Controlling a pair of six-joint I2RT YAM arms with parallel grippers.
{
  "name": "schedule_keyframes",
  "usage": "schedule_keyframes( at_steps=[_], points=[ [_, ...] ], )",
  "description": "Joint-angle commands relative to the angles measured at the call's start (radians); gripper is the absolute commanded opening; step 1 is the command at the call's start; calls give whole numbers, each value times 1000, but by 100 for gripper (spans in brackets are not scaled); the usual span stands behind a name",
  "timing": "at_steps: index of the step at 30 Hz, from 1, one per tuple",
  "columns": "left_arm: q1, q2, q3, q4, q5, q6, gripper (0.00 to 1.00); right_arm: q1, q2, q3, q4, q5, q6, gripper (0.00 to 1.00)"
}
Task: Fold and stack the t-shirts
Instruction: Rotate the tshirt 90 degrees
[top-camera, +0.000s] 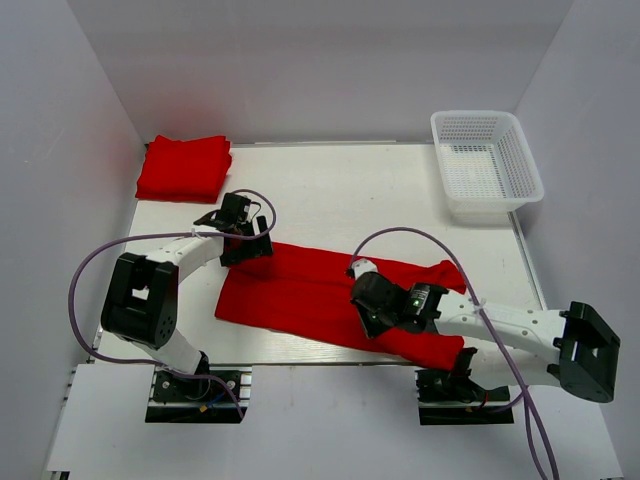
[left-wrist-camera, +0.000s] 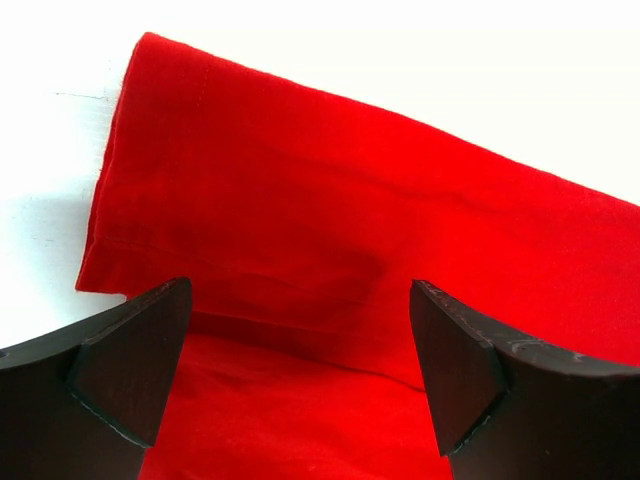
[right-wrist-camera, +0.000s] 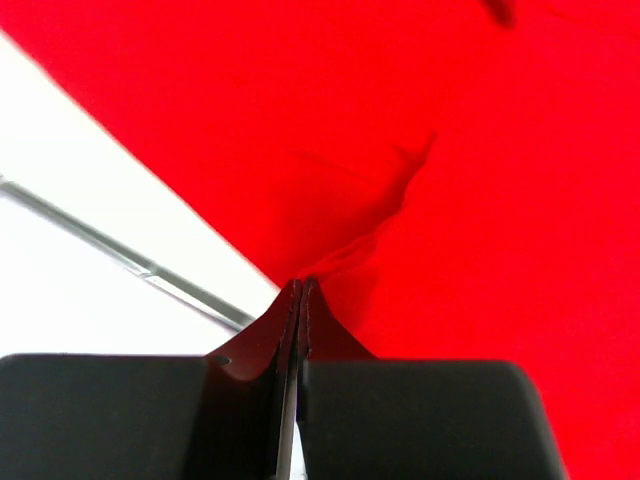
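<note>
Lying across the table (top-camera: 330, 190), well to the left of the basket (top-camera: 470, 208) and nearer the arms than it, the spread t-shirt (top-camera: 300, 295) forms a long red band (one layer lapped over another, going by the left wrist view). The left gripper (top-camera: 248, 243) hangs over the end of the band farthest from the basket, its fingers (left-wrist-camera: 130, 360) standing wide apart with red cloth showing between them and nothing held. The right gripper (top-camera: 366, 322) is down at the band's near edge, in the half closer to the basket. Its two fingers (right-wrist-camera: 250, 350) are pressed together on a small pinch of the cloth, and a crease runs up into the shirt from their tips. The folded t-shirts (top-camera: 183, 168), a neat red pile, sit at the far left corner, straight across the table from the basket and apart from the band.
</note>
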Motion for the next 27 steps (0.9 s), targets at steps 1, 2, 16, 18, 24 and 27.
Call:
schedule_keyframes(
  at_steps=[1,2,16,18,24,27],
  points=[
    [-4,-54,2,-2,-10,-3,100,5,50,62,115,-132,-108,0],
    [-4,-54,2,-2,-10,-3,100,3,76,74,118,-141,-120,0],
    [-4,-63,2,-11,-10,16,100,3,182,166,95,-187,-160,90],
    [-4,-63,2,-11,-10,16,100,3,165,166,87,-169,-139,90],
    [-4,-54,2,-11,-1,25,100,-58,107,136,18,98,28,90],
    [-4,-54,11,-2,20,25,100,-127,79,99,3,164,80,90]
  ],
)
